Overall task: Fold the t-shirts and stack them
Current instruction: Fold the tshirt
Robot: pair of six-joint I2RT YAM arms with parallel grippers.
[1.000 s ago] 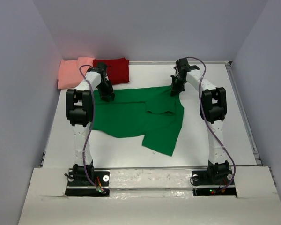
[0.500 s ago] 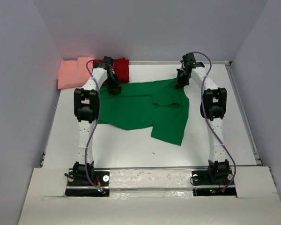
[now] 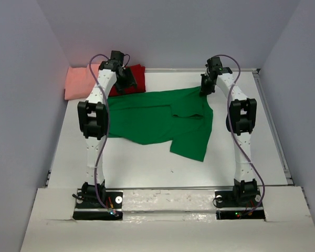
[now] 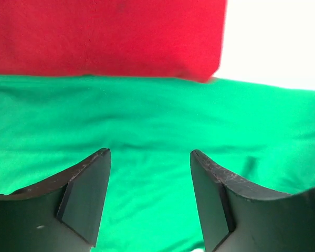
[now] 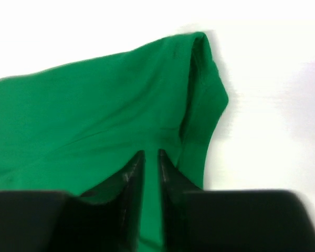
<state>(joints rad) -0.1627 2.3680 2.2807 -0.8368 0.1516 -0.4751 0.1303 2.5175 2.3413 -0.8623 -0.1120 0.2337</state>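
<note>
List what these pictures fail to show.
Right wrist: blurred; whether the right gripper pinches the green shirt is unclear.
Top: the left arm covers part of the dark red shirt.
Left wrist: the frame's top edge cuts that shirt off.

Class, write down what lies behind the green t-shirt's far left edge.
The dark red t-shirt lies directly behind the green t-shirt, the salmon-pink t-shirt beside it. The left arm hides part of the red one.

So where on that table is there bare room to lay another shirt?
Bare table lies between the green shirt and the near edge, and along the right edge. The far-left corner is crowded: pink shirt, red shirt, green butting against it.
</note>
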